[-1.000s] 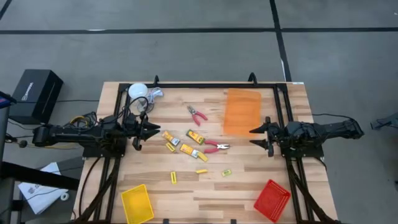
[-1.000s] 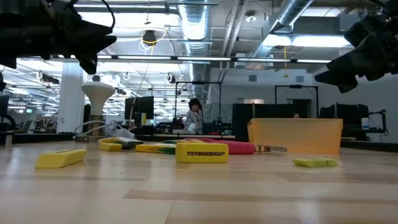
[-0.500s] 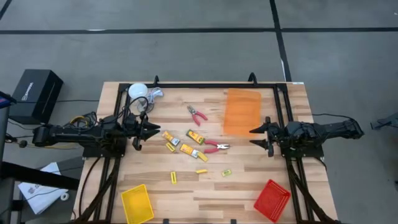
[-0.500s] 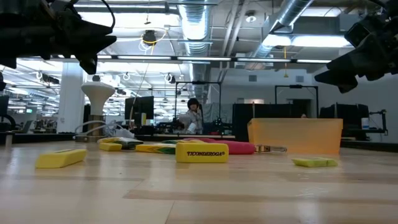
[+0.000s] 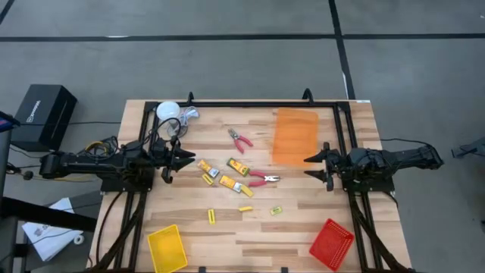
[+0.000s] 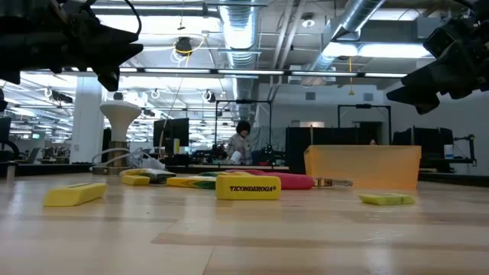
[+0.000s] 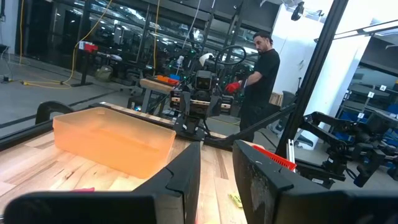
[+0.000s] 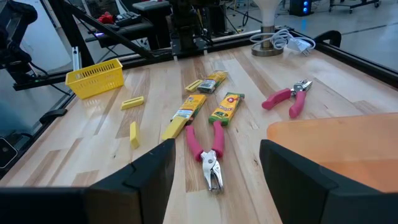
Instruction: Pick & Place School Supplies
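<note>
The pale butcher-block wooden table (image 5: 250, 227) has a smooth, faintly glossy finish, its planks visibly jointed. The translucent orange plastic tray (image 5: 295, 135) looks frosted — light passes through its walls. The yellow plastic mesh basket (image 8: 94, 77) and red plastic mesh basket (image 5: 332, 244) are perforated and matt. The red-handled pliers (image 8: 209, 152) have smooth rubbery grips and dull silvery metal noses. The small yellow blocks with printed labels (image 6: 247, 186) look smooth — the dark fingers (image 8: 143, 174) matt.
</note>
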Robot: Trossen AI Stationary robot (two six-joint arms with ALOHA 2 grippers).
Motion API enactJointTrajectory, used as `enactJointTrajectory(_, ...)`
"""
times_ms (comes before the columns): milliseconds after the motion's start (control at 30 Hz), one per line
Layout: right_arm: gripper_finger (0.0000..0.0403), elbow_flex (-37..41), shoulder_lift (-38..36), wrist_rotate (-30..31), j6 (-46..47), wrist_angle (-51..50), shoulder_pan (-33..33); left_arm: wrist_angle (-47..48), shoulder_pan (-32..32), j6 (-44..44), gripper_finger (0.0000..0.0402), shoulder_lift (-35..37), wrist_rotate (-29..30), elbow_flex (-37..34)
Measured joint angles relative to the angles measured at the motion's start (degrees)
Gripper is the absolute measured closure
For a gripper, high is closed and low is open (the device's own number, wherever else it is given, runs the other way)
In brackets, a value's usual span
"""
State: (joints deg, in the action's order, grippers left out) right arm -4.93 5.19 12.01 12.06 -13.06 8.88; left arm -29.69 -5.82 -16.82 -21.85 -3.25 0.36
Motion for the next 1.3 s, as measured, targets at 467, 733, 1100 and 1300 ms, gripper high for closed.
enactJointTrajectory(467,0.0178,0.0,0.0,0.0,-0.01,0.0,0.0,0.0,0.0,0.0,0.0312,0.0,0.0,0.0)
enactJointTrajectory(733,0.0178,0.0,0.0,0.02,-0.01,0.02,-0.01,-0.07,0.0,-0.02,0.0312,-0.01,0.0,0.0)
enactJointTrajectory(1100,0.0178,0.0,0.0,0.02,0.01,0.0,-0.02,-7.53,0.0,-2.29,0.0311,-0.01,0.26,0.0)
enactJointTrajectory(1300,0.0178,0.0,0.0,0.01,-0.01,0.0,0.0,-21.49,-0.26,-4.9,0.0312,0.1,0.72,-0.02)
